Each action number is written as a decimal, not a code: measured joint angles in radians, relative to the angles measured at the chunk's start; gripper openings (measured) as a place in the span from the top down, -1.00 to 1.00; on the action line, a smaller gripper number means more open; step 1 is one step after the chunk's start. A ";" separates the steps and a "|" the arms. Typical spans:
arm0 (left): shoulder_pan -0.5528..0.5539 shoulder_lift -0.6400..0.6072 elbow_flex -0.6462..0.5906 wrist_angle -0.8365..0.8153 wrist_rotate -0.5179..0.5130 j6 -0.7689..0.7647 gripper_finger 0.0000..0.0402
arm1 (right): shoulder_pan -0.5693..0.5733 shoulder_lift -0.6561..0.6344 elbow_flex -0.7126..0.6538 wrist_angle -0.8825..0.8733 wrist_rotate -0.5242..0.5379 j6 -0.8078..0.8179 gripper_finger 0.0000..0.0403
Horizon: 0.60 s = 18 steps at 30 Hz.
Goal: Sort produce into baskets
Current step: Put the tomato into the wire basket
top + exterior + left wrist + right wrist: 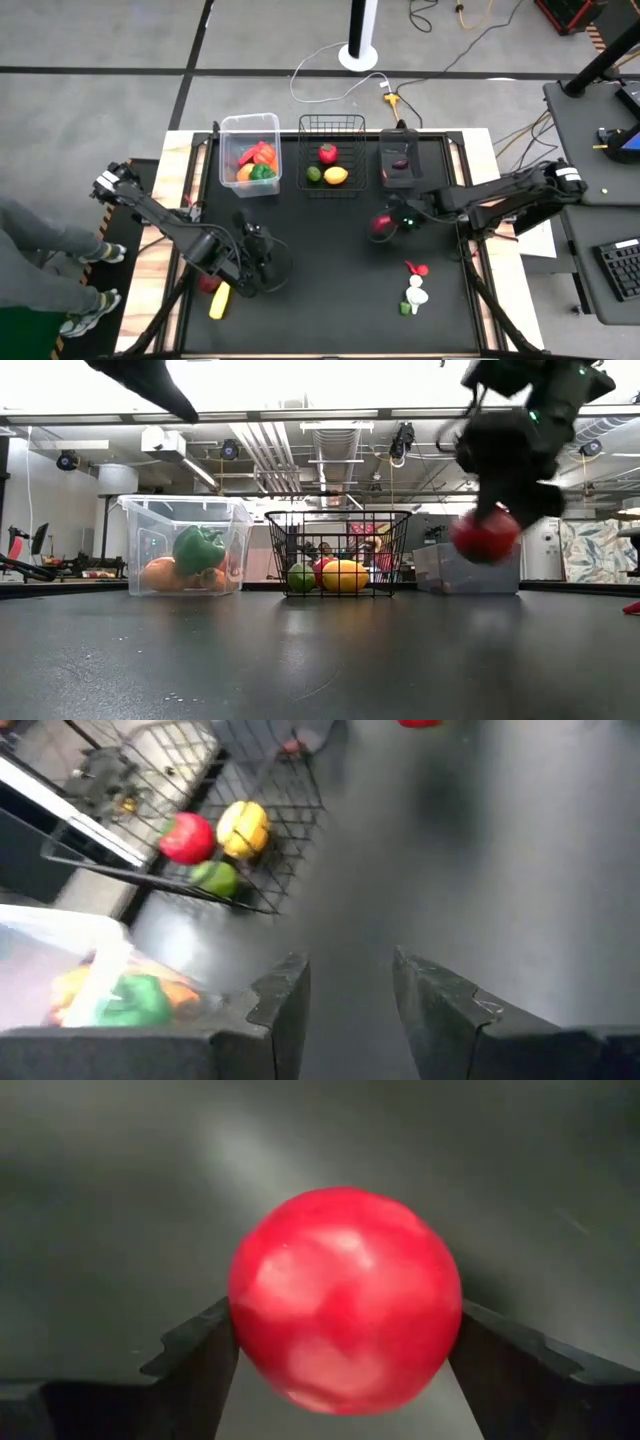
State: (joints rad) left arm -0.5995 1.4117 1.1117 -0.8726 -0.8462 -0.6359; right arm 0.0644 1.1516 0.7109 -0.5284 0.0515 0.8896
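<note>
- Gripping a red ball-shaped fruit (345, 1302), your right claw (384, 224) hangs above the counter (330, 290), near the smoky bin (402, 160).
- Left claw (262, 252) waits near the clear tub (249, 126), fingers slightly parted, empty.

Lab or workshop: exposed ceiling ducts (335, 445), floor cables (440, 40), keyboard (618, 268) on side desk.

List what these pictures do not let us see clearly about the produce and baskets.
- Dark bin: its contents are too small in the high view.
- Red item beside the yellow one: the left arm covers part of it.
- Red ball: the right gripper hides its sides.
</note>
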 joint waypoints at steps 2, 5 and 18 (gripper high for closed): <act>0.000 0.000 -0.022 0.034 0.015 -0.001 0.37 | 0.011 -0.002 0.000 0.122 -0.008 -0.038 -0.54; 0.000 0.000 -0.040 0.082 0.021 0.006 0.37 | 0.028 0.001 -0.002 0.297 -0.009 -0.104 -0.56; -0.004 -0.003 -0.199 0.843 0.328 0.662 0.37 | 0.104 0.183 -0.010 1.122 -0.178 -0.422 -0.57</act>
State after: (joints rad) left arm -0.6039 1.4082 0.9129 -0.0295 -0.5185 0.0262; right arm 0.1679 1.3347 0.7007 0.5939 -0.1261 0.4675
